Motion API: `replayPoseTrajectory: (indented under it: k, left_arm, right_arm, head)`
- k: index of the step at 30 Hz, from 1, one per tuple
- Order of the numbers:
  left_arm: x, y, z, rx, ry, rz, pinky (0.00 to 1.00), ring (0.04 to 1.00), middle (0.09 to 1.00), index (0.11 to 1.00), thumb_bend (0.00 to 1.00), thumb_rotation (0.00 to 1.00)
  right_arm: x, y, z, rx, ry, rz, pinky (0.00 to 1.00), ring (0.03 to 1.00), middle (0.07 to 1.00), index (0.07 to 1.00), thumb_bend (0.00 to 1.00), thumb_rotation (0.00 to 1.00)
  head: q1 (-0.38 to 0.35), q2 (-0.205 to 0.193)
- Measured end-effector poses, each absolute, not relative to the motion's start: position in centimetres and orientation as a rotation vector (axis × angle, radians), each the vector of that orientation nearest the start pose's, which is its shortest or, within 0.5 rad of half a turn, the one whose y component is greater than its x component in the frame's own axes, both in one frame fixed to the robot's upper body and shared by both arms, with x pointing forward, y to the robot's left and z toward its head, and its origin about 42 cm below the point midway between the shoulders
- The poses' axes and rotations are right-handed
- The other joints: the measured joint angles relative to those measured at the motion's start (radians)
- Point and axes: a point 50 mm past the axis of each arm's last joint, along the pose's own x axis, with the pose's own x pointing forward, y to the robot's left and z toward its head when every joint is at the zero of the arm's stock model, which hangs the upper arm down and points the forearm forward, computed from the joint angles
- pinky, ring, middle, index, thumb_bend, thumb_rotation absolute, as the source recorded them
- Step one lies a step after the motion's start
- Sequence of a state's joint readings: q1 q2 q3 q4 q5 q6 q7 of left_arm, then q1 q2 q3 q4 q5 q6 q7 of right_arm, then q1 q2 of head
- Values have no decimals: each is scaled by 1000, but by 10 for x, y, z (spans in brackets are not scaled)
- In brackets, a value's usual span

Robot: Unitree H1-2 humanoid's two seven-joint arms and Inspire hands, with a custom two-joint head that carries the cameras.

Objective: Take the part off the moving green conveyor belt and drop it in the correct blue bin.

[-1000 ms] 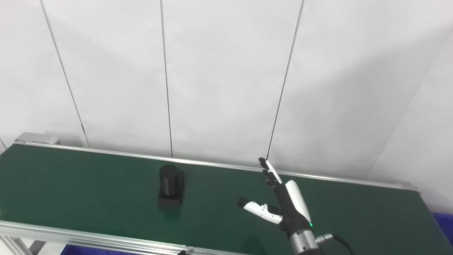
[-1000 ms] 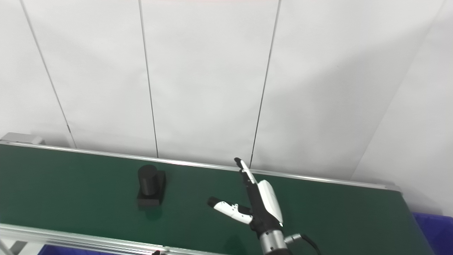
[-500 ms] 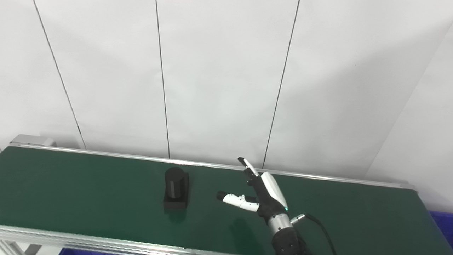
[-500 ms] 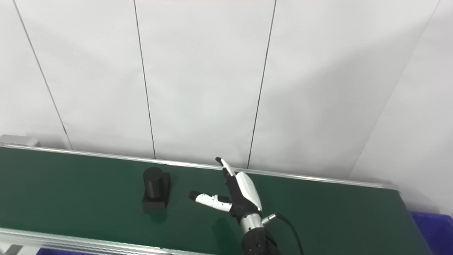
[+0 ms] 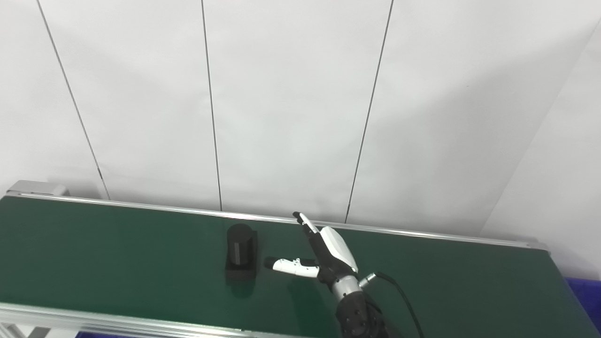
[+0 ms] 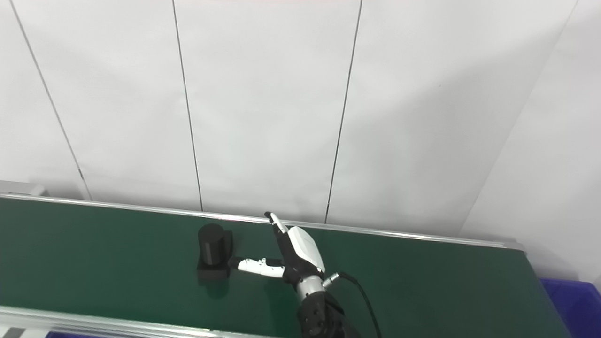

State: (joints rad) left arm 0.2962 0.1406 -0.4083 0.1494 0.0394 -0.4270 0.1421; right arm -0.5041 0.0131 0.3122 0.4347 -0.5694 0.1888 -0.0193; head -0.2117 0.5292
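A black part (image 5: 241, 251), a short upright cylinder on a square base, stands on the green conveyor belt (image 5: 117, 253) left of centre. My right hand (image 5: 324, 253) reaches over the belt just right of the part, open, fingers stretched toward the far rail and thumb pointing left at the part's base. The thumb tip is a small gap from the base in the left eye view and looks to meet it in the right eye view (image 6: 300, 253). Nothing is in the hand. My left hand is out of sight.
A silver rail (image 5: 422, 234) runs along the belt's far side against the white panelled wall, and another rail (image 5: 94, 319) lines the near side. A blue bin corner (image 6: 573, 300) shows past the belt's right end.
My right hand has moved left and farther over the belt, closing most of the gap to the part. The part has drifted slightly rightward on the belt. The camera view shifted a little.
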Motion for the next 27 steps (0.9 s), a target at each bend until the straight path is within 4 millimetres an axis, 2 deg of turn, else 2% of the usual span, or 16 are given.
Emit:
replayPoseTrajectory:
  k: [10,18,24,27]
  left_arm:
    - [145,165,15,56,27,-236,1000,998,999,968,704,1000]
    - [144,164,15,58,26,-245,1000,997,999,971,708,1000]
    - [144,159,16,69,21,-254,971,982,989,963,738,1000]
    - [143,158,16,69,21,-247,974,981,987,958,718,1000]
  right_arm:
    - [435,-73,133,-771,17,318,926,946,962,976,1000,628]
    - [442,-69,115,-773,51,324,937,951,966,989,1000,578]
    - [448,-60,112,-773,70,320,925,945,964,990,1000,538]
    - [451,-57,107,-767,93,316,912,937,955,978,1000,508]
  head:
    - [11,5]
    - [23,5]
    - [29,5]
    - [31,5]
